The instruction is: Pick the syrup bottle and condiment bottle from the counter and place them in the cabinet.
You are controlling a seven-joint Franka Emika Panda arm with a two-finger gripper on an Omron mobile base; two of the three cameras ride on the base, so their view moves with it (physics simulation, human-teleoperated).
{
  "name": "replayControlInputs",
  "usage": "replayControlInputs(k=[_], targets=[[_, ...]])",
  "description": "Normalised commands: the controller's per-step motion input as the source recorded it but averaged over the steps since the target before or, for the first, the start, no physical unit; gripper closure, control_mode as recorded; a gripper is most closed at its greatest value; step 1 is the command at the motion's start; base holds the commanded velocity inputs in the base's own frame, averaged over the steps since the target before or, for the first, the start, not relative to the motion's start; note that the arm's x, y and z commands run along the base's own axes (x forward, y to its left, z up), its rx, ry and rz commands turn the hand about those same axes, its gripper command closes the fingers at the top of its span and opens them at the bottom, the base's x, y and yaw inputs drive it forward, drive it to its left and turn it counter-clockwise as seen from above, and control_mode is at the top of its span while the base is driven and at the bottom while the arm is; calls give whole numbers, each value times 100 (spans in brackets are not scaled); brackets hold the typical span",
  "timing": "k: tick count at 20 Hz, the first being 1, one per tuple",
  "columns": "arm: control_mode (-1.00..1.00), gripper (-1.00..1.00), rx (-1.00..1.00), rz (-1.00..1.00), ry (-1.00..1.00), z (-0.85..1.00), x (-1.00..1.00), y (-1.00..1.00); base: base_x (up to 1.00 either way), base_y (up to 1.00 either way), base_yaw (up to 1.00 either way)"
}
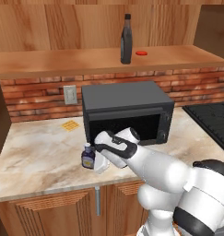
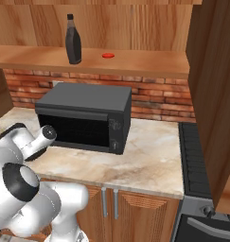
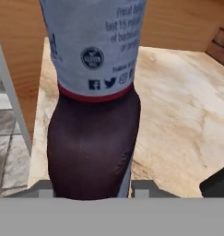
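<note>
Condiment bottle [image 1: 88, 156] on the near counter [image 1: 35, 152] left of the microwave [image 1: 127, 110], gripper [image 1: 100, 162] closed around it (bottle close up between the fingers in hand view); syrup bottle [image 1: 126, 39] upright on the cabinet [image 1: 62, 62] shelf, far, beside a red disc [image 1: 141, 53].

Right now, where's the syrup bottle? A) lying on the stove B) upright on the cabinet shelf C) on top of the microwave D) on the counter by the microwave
B: the syrup bottle stands upright on the cabinet shelf board, beside a small red disc, above the microwave; the right base view shows the same.
</note>
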Motion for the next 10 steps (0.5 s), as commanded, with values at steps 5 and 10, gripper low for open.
replayControlInputs(k=[5, 10], targets=[[-100, 100, 6, -2, 0, 63, -11, -10, 0, 0, 0], [-100, 100, 1, -8, 1, 62, -16, -3, 0, 0, 0]])
